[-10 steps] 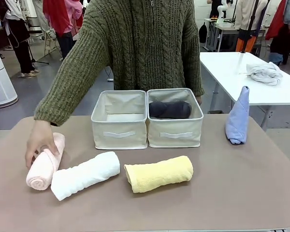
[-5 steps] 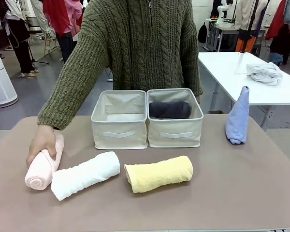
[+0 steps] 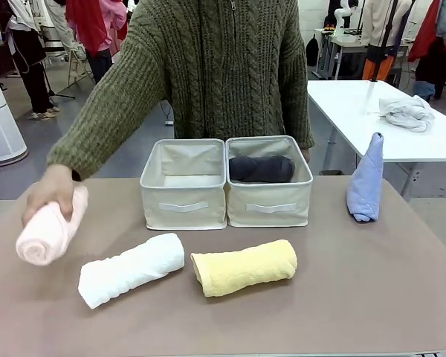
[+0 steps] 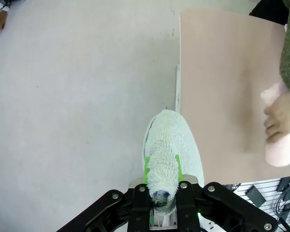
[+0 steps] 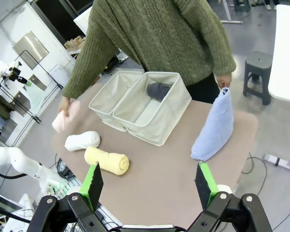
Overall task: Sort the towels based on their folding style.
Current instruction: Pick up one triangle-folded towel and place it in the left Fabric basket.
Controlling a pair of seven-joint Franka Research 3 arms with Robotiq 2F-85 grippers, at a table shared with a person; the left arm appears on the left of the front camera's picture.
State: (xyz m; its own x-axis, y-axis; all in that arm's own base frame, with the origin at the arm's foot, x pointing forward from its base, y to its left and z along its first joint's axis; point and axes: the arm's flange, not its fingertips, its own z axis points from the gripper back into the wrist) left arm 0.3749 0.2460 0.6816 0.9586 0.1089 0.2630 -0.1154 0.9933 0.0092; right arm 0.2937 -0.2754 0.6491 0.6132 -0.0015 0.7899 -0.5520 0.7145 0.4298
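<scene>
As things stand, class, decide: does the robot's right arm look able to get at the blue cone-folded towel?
Probably yes. The blue cone towel stands free at the right of the table; the right gripper, jaws open and empty, looks at it across bare tabletop, with the bins off to one side.

Open workshop hall set up as a lab.
Bare grey floor (image 4: 63,96); a white tabletop (image 3: 342,111) at 2 o'clock carrying a crumpled cloth (image 3: 406,111); clothes (image 3: 85,18) hanging at 11 o'clock; a black stool (image 5: 259,63) standing nearby.
</scene>
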